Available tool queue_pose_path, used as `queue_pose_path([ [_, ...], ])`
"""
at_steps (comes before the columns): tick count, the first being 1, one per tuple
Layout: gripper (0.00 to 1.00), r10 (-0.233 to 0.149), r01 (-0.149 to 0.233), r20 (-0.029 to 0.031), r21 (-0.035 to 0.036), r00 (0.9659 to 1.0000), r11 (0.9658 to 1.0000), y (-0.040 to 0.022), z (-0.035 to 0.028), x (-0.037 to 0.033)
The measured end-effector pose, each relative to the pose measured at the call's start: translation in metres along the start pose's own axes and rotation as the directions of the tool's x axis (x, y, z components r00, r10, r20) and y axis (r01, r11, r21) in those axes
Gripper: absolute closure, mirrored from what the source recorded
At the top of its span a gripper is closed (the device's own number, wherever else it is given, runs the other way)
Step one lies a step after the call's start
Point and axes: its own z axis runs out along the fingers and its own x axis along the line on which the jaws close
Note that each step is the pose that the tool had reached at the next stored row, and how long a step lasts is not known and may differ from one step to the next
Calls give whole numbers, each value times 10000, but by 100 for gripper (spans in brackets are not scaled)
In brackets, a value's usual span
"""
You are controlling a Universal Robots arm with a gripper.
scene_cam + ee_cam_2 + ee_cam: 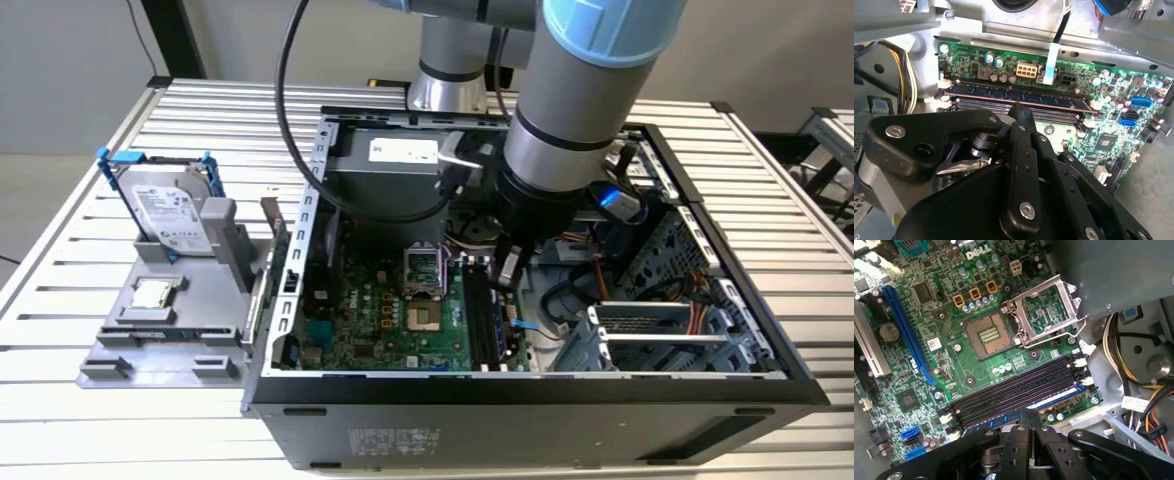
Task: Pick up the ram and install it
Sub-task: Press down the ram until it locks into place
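Just beyond the fingertips, the ram [1019, 96] sits lengthwise in the outermost memory slot of the motherboard [954, 355] inside the computer case [534, 400]. The gripper [1021, 111] hangs right above it, jaws pressed together with nothing between them.

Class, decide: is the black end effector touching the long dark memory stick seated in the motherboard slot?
Cannot tell. In the second wrist view the black end effector overlaps the long dark memory stick, hiding any contact or gap.
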Motion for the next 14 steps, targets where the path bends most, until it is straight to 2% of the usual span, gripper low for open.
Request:
queue_pose_path([
  [4,100,-400,400,-9,-8,9992,9992,-2,-1,-1],
  [6,100,-765,765,-15,-16,9971,9971,-2,-1,-1],
  [10,100,-1426,1425,-25,-28,9898,9898,-1,-1,-1],
  [14,100,-2054,2054,-29,-23,9787,9787,-2,0,-1],
])
